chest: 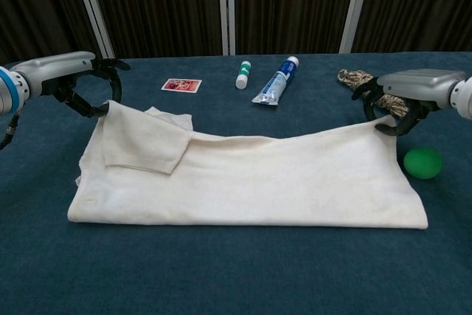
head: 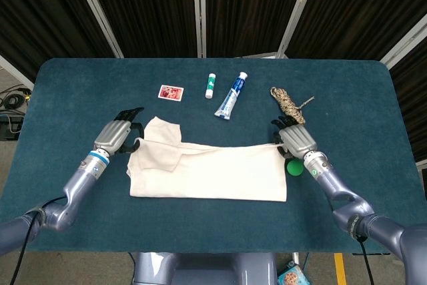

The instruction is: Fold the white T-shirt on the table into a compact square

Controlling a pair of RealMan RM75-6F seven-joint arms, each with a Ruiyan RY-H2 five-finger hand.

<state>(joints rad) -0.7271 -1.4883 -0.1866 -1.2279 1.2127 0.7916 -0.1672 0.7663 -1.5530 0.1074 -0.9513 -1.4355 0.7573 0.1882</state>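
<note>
Chest view: white T-shirt (chest: pixel 251 178) lies as a long flat band across the near-middle of the table (chest: pixel 221 278), already folded lengthwise, w/ one sleeve flap doubled over on top near its left end. Left hand (chest: pixel 87 86) sits at the shirt's far-left corner, fingers curled in a hook & pinching the cloth edge there. Right hand (chest: pixel 394 105) does the same at the far-right corner, dark fingertips closed on the hem. Both far corners look slightly lifted off the felt.

Handling, as a guess: thin cotton, v. light, fully limp, so it'll sag and drape btw the two hands and won't hold a crease by itself. Layers may slide apart or the sleeve flap may flop open if lifted fast. Best hold is at corners/hems thru all layers, as now; mid-panel grabs would just bunch it. Felt-like teal tabletop prob. gives some friction, good for dragging folds flat.

Head view shows the rest along the far edge: small red card (head: pixel 171 92), white-green stick (head: pixel 210 85), blue-white tube (head: pixel 231 95), coil of mottled rope (head: pixel 287 106). Smooth green ball (head: pixel 294 167) lies just beside the shirt's right end, below the right hand; it could roll if bumped.
</note>
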